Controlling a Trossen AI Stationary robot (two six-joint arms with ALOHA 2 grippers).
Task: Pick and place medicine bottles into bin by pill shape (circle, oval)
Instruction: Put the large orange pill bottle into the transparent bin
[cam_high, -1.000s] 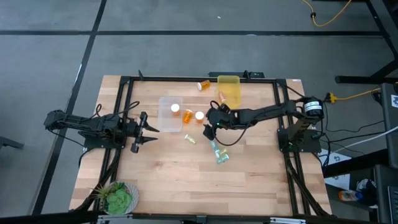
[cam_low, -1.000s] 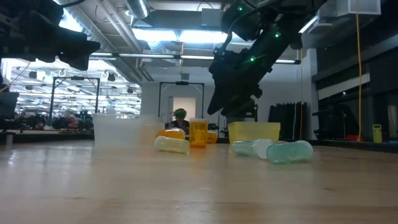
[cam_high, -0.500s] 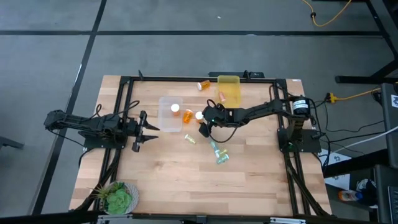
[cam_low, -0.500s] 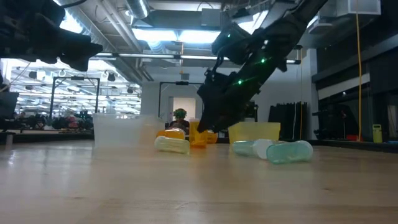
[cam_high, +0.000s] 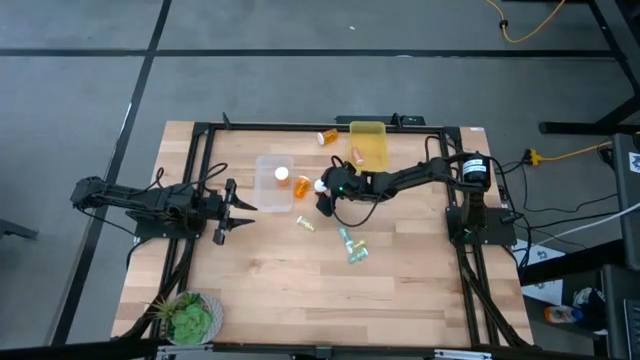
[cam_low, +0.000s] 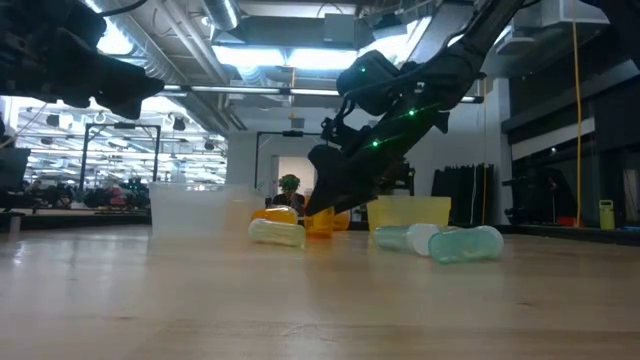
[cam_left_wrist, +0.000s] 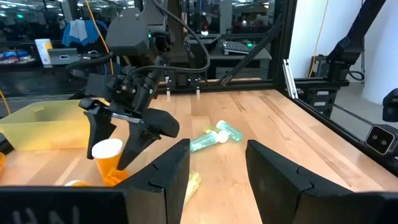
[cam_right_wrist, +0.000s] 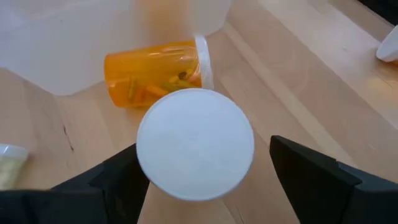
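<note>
- Near table centre, at 12 o'clock from the loose pile: right gripper (cam_high: 325, 196) low over upright orange bottle (cam_right_wrist: 194, 144), fingers (cam_right_wrist: 314, 180) spread wide, one each side of its white cap. No squeeze yet, by the look of it.
- Prob. lined up like that so both fingers can close on the sides of the bottle for a lift.
- Just beside it, toward 9 o'clock: 2nd orange bottle (cam_right_wrist: 158, 73) lying flat, up against clear bin (cam_high: 273, 183). White-capped bottle (cam_high: 282, 174) already inside that bin.
- At 1 o'clock from gripper: yellow bin (cam_high: 369, 143) w/ something pinkish inside; can't tell what. One more orange bottle (cam_high: 327, 136) lying at its 9 o'clock side.
- At 5 o'clock from gripper: teal & green bottles (cam_high: 351, 247) on their sides. Yellowish one (cam_high: 306, 224) at 7 o'clock.
- Left gripper (cam_high: 232, 209) parked well off at 9 o'clock, fingers (cam_left_wrist: 163, 180) apart, nothing in them. Waiting, out of the way.
- Potted plant (cam_high: 190, 317) at table corner, not part of the job.
- Most bottles not sorted yet; job looks early on.
</note>
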